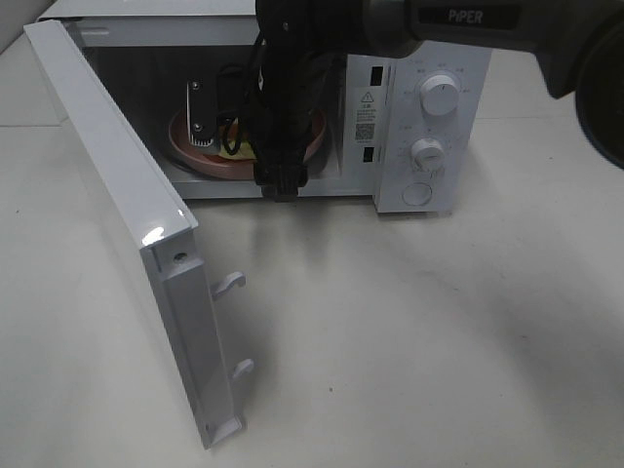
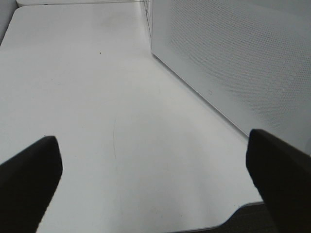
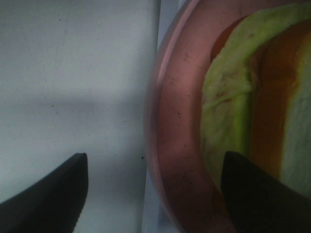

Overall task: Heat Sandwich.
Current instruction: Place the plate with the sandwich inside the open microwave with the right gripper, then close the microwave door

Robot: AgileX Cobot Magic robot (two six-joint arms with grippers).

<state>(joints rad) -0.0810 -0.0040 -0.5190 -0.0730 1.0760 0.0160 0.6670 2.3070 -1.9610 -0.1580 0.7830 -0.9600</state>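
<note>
Pale-bread, green-layered sandwich point(image 3: 228, 97) on round pink plate point(image 3: 175, 126), inside white microwave point(image 1: 429, 58): directly ahead of right hand point(image 3: 154, 160), open, empty.

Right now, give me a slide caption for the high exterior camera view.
Right arm extends into the open microwave, where the sandwich sits on a pink plate; door swung wide.

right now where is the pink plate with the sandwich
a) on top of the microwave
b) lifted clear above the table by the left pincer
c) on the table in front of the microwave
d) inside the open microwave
D: the pink plate carrying the sandwich lies inside the cavity of the microwave, whose door is swung open.
</note>
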